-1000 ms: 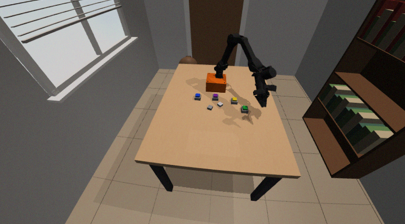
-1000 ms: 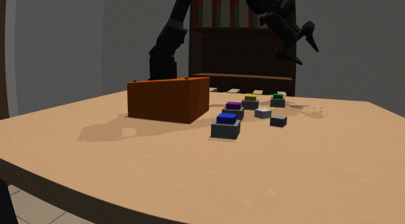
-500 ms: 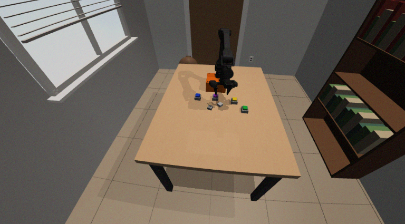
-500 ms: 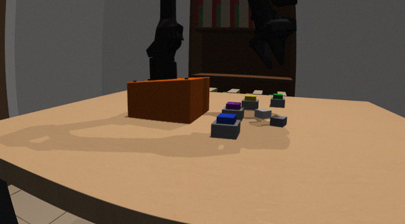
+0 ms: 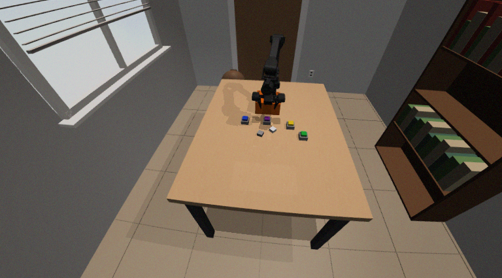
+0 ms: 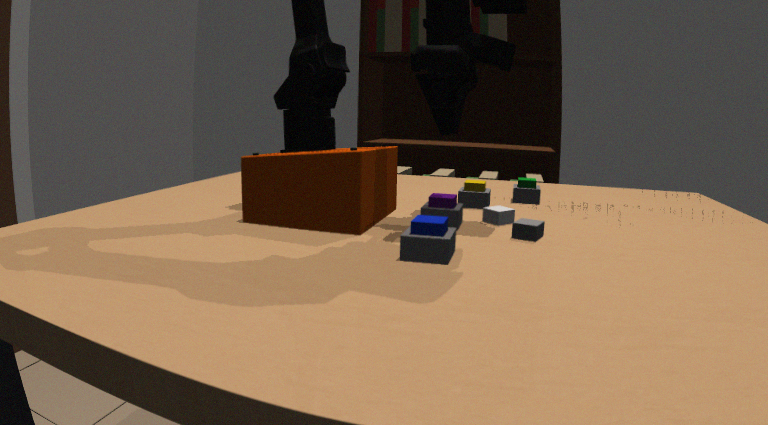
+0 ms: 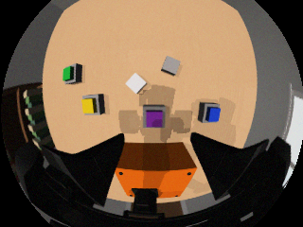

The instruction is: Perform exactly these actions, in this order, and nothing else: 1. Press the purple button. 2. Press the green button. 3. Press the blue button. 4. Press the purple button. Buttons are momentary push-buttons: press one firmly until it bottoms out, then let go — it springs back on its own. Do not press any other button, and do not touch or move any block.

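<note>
Gripper (image 6: 447,126) hung wide open, holding nothing, above purple button (image 7: 154,117); blue button (image 7: 212,113) lay at its 3 o'clock in wrist view.

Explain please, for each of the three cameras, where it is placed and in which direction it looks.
Top: high in the room, looking down at the table, the whole arm visible.
Exterior: low at the table edge, looking across at the orange base, arm and gripper above.
Wrist: on the arm, looking straight down; both fingers frame the purple button.
All three views share the purple button, the blue button and the other buttons.
</note>
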Controlling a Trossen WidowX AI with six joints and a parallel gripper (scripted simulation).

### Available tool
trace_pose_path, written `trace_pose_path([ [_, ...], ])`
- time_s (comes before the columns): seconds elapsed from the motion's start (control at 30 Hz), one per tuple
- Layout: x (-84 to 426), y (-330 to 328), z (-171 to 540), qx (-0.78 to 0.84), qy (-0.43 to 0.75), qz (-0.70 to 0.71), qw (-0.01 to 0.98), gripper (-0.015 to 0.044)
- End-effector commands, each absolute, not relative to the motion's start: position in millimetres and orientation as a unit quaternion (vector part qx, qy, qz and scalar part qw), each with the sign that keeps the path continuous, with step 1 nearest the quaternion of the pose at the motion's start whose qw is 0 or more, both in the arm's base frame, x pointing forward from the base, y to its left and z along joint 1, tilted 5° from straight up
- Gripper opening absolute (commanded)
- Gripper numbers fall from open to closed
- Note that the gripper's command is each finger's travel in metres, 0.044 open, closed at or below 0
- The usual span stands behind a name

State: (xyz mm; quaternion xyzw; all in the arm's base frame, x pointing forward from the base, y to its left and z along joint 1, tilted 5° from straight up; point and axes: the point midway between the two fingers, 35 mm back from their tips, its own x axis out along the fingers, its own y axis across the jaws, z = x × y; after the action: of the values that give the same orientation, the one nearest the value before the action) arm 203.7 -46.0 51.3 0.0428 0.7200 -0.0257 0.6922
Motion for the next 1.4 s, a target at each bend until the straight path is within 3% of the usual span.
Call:
trace_pose_path([
  [0.0,198,-43,10,0.05,0.725,-0.027,0.686,0.0269],
  [0.33,196,-43,0,0.05,0.725,-0.027,0.686,0.002],
  [1.37,194,-41,-34,0.05,0.725,-0.026,0.686,0.002],
])
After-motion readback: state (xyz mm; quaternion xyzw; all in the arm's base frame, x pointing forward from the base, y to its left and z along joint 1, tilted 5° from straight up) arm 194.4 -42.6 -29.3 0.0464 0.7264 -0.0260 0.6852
